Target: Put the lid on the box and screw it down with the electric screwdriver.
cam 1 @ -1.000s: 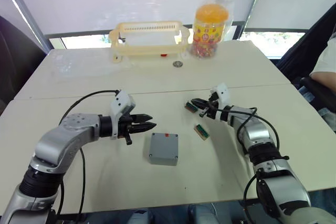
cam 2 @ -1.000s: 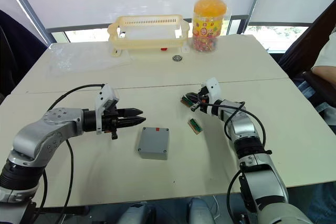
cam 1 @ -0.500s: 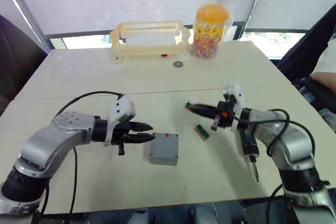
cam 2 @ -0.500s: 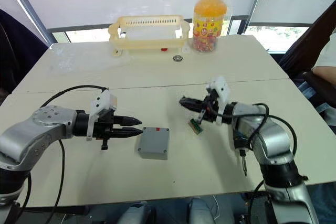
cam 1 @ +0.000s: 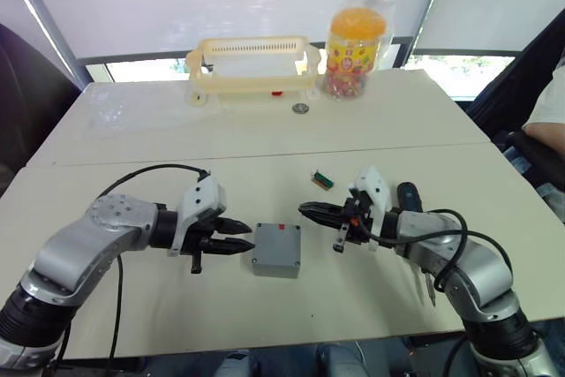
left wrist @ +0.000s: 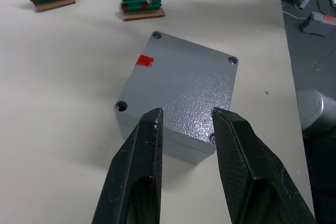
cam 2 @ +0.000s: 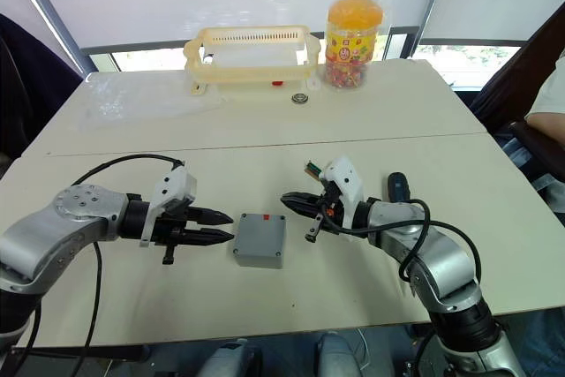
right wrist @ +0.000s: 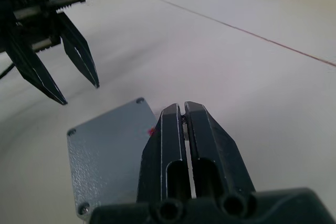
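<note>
Over the last second I brought both grippers in toward the box (cam 1: 276, 249): left gripper (cam 1: 244, 245) spread open beside it, right gripper (cam 1: 309, 210) pinched closed, apparently on a small screw; fastening looked imminent.

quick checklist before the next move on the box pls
1. Lid on box: ok, closed grey top with corner screw holes showing.
2. Left gripper open and lined up: ok, fingers apart, aimed at the box's left side, not touching yet.
3. Right gripper state: fingers shut; whether a screw is pinched between them, cannot tell.
4. Screwdriver in hand: not ok, it lies on the table by the right forearm.
5. Screws seated in the corner holes: cannot tell.
6. Stray green blocks clear of box: ok, two lie apart from it.
</note>
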Tool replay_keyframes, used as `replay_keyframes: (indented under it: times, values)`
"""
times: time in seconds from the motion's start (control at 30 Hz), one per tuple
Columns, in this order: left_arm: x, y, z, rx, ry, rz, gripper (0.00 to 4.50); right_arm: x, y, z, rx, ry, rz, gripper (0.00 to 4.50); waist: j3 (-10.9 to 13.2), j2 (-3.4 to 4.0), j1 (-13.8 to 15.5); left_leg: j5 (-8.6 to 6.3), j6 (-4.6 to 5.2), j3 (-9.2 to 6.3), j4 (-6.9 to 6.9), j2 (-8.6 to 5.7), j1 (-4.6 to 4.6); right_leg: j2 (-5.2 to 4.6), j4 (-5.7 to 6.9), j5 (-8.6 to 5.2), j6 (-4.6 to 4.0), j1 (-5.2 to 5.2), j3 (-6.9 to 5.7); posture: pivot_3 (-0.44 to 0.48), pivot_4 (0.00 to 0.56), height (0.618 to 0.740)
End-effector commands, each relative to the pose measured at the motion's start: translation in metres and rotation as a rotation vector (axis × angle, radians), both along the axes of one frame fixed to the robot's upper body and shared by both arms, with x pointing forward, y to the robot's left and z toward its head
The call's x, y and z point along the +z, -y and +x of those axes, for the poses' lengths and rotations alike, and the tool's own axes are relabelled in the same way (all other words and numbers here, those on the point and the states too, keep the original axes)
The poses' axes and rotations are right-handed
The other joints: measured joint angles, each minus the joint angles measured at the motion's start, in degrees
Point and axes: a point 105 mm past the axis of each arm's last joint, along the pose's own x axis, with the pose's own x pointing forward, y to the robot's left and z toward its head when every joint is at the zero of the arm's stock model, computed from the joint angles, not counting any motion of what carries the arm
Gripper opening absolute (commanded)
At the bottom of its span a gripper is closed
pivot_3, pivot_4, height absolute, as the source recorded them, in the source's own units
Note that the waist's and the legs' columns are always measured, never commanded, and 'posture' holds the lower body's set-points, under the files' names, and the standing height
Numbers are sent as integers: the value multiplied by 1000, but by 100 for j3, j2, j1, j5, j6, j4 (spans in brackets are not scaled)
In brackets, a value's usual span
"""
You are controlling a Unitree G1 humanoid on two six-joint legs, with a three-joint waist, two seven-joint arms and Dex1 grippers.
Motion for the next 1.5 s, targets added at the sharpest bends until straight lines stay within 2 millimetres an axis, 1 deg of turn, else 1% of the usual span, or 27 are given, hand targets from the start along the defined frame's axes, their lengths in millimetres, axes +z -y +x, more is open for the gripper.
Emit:
replay_keyframes:
  times: [0.03,0.5,0.7,1.03,1.07,1.1,1.13,1.2,1.23,1.27,1.3,1.33,1.37,1.43,1.5]
  values:
    - [6,1,0,2,36,-4,1447,3,-2,-2,17,34,-2,37,0,0,0,0,0,0,0,0,0,0,0,0,0,0,0,0,150,740]
    - [5,1,2,16,39,-9,1447,-8,-11,-2,40,1,-1,37,0,0,1,0,0,-1,0,0,0,0,0,0,0,0,0,0,150,740]
    - [5,1,3,19,42,-12,1447,-16,-10,-2,40,-8,-27,37,0,0,0,0,0,-1,0,-1,0,0,0,0,0,0,0,0,150,740]
    - [6,4,3,19,44,-21,1447,-24,-8,2,29,-7,-50,37,0,0,2,0,0,-1,0,-1,0,0,1,0,0,0,0,0,150,740]
    - [6,4,3,18,44,-22,1447,-22,-8,4,23,6,-47,439,0,0,1,0,0,-1,0,-1,0,0,0,0,0,0,0,0,150,740]
    - [6,4,3,17,44,-22,1447,-20,-8,5,19,12,-39,593,0,0,1,0,0,-1,0,-1,0,0,0,0,0,0,0,0,150,740]
    - [6,5,3,15,44,-23,1447,-16,-8,5,22,15,-30,899,0,0,0,0,0,-1,0,-1,0,0,0,0,0,0,0,0,150,740]
    - [6,6,3,11,44,-24,1447,-9,-7,7,20,32,-14,1920,0,0,-1,0,0,-1,0,-1,0,0,1,0,0,0,0,0,150,740]
    - [6,6,3,8,43,-25,1447,-2,-6,6,22,43,-5,2357,0,0,0,0,0,-2,0,0,0,0,1,0,0,0,0,0,150,740]
    - [6,7,3,3,41,-26,1447,4,-4,5,27,55,0,2914,0,0,0,0,0,-2,0,0,0,0,1,0,0,0,0,0,150,740]
    - [7,7,2,-8,36,-31,1447,16,-2,4,21,61,30,3479,0,0,2,0,0,-1,0,-1,0,0,0,0,0,0,0,0,150,740]
    - [8,8,1,-17,32,-34,1447,24,0,2,19,62,51,3479,0,0,3,0,0,-2,0,0,0,0,1,0,0,0,0,0,150,740]
    - [12,8,2,-26,32,-46,1447,41,6,3,1,63,91,3479,0,-1,2,0,0,-2,0,0,0,0,1,0,0,0,0,0,150,740]
    - [20,11,4,-44,36,-70,1447,69,21,3,-38,39,155,3479,2,1,12,0,0,-3,0,0,-1,0,1,0,0,0,-1,0,150,740]
    - [27,16,3,-82,50,-78,1447,83,39,3,-95,-30,161,3479,2,1,26,1,0,-6,4,0,-2,-2,1,1,0,1,-1,0,150,740]
